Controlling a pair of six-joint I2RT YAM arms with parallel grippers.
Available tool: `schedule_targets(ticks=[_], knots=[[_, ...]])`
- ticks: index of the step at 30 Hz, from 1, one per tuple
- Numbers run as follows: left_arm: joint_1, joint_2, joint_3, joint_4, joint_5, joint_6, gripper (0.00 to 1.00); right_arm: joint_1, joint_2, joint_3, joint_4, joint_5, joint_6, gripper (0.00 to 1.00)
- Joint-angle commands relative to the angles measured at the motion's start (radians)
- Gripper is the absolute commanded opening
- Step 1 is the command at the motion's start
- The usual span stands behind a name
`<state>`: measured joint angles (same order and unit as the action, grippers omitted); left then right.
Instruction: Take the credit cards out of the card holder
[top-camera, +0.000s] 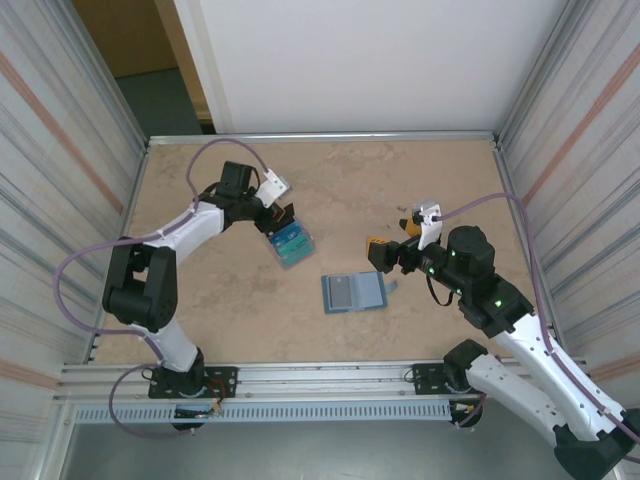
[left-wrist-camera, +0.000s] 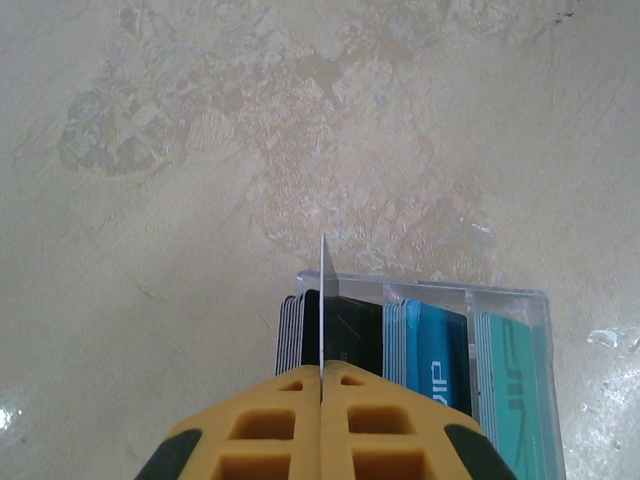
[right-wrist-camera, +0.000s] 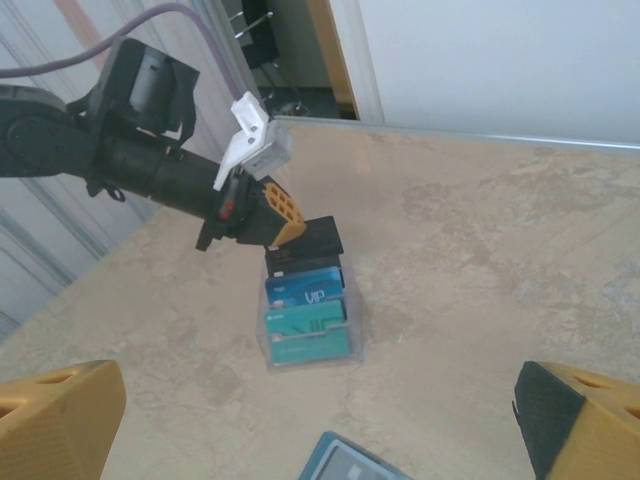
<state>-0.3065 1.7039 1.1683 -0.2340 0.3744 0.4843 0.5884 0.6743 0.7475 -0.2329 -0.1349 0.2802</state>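
The card holder (top-camera: 353, 292) is a teal-blue wallet lying open and flat near mid-table; its corner shows in the right wrist view (right-wrist-camera: 350, 465). My left gripper (top-camera: 283, 218) (left-wrist-camera: 322, 375) is shut on a black credit card (right-wrist-camera: 322, 237), seen edge-on in the left wrist view (left-wrist-camera: 323, 290). It holds the card just above the black stack (left-wrist-camera: 355, 330) in a clear stand (top-camera: 293, 245). Blue cards (left-wrist-camera: 440, 350) and teal cards (left-wrist-camera: 515, 390) fill the stand's other slots. My right gripper (top-camera: 392, 240) (right-wrist-camera: 320, 430) is open with nothing in it, just right of the wallet.
The clear stand (right-wrist-camera: 310, 345) sits left of centre on the tan tabletop. Metal-framed side walls (top-camera: 60, 200) close in both sides, and a white panel (top-camera: 360, 60) stands behind the far edge. Bare table lies between the stand and the wallet.
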Motion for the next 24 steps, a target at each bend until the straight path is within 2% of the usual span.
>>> schedule_targets(ticks=[1, 7, 15, 24], knots=[[0.01, 0.028, 0.031, -0.01, 0.007, 0.026, 0.0, -0.008, -0.002, 0.007, 0.003, -0.02, 0.017, 0.99], [0.009, 0.041, 0.05, -0.07, -0.011, 0.032, 0.0, -0.008, 0.005, 0.01, 0.0, -0.007, 0.019, 0.99], [0.009, -0.011, 0.001, -0.062, -0.006, 0.066, 0.0, -0.007, 0.011, 0.005, 0.002, 0.009, 0.02, 0.99], [0.009, 0.027, 0.016, -0.074, -0.024, 0.074, 0.0, -0.007, 0.017, 0.018, -0.004, -0.001, 0.031, 0.99]])
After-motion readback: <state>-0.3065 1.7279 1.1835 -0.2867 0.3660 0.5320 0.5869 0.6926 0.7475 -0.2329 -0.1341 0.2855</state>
